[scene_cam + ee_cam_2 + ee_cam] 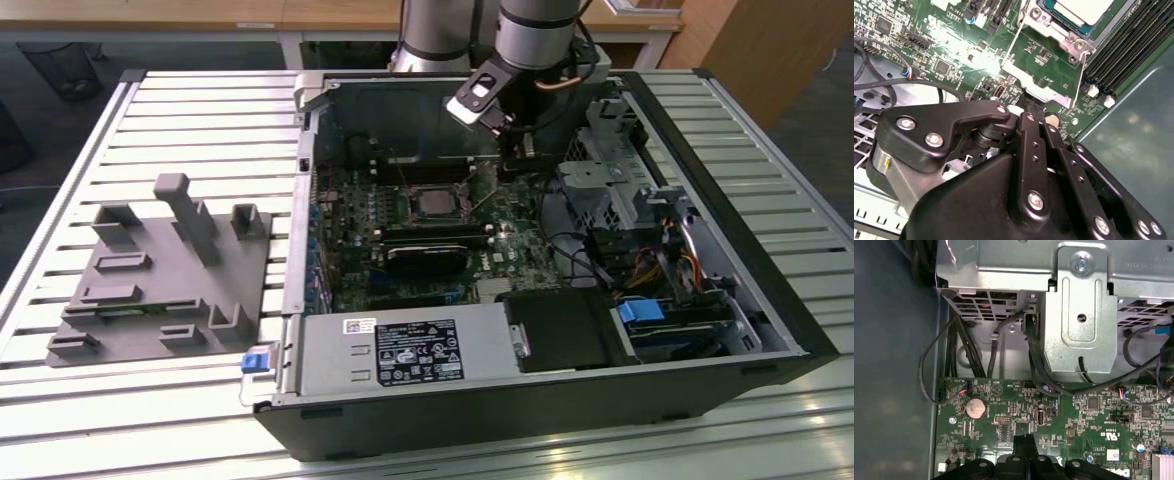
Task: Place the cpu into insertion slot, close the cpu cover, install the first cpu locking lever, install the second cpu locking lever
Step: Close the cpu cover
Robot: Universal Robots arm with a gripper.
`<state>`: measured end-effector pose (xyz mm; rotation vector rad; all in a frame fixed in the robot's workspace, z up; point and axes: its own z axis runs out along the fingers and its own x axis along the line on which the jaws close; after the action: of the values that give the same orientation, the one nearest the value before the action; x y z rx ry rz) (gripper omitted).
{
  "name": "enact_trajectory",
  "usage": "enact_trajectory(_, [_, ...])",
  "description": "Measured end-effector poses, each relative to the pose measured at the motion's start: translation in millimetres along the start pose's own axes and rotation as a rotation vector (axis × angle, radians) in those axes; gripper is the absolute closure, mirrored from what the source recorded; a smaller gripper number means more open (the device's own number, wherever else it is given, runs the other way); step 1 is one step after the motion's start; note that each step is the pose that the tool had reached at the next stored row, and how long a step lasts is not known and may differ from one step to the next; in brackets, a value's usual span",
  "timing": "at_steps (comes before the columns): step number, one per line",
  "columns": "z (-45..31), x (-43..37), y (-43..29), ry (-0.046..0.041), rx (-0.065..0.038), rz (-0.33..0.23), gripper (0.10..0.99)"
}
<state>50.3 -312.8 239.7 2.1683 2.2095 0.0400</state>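
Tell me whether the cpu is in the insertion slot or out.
In: the cpu lies flat, silvery top up, inside the insertion slot.

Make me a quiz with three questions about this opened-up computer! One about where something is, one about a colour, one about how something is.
1. Where is the flat square chip with the silvery-grey metal top?
A. On a grey stand beside the computer
B. In the square socket with the thin silver metal rim
C. Hanging from a cable

2. What colour is the flat circuit board?
A. Red
B. Green
C. Yellow

3. How is the big black metal computer case?
A. Open, with its insides showing
B. Shut all round
C. Wrapped in paper

Answers:
1 B, the second wrist view shows the chip lying inside the socket's silver rim.
2 B, the board is green in both wrist views.
3 A, the exterior view looks straight in at the board and cables.
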Motion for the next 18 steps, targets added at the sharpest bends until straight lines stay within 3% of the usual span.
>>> enact_trajectory(12, [-0.3, 0.1, -5.4, -0.0001, 0.0, 0.0, 0.98])
enact_trajectory(18, [-0.8, 0.3, -14.3, -0.0001, 0.0, 0.0, 0.98])
